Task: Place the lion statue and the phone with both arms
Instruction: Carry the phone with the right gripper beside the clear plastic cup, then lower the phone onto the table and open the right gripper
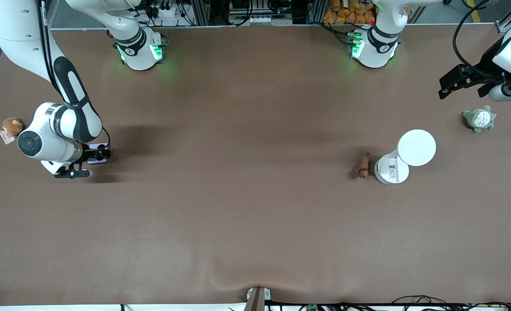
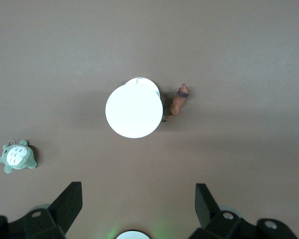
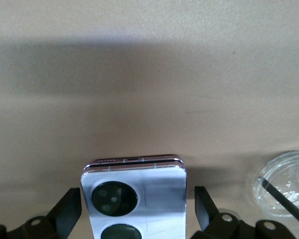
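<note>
Lilac phone [image 3: 133, 199] between open end effector [image 3: 134, 209]

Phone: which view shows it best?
Right wrist view: the phone fills the frame between the right claw's open fingers, camera circles plain. Front view shows only a sliver under that claw. Left wrist view: absent.

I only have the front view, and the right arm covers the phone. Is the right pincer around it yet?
Observer: Yes. The right wrist view shows the right pincer open and straddling the phone, with a small gap on each side.
Operator: And the left pincer, open or shut?
Observer: Open. The left pincer waits in the air, and its wrist view shows the lion statue lying beside a white round stand.
</note>
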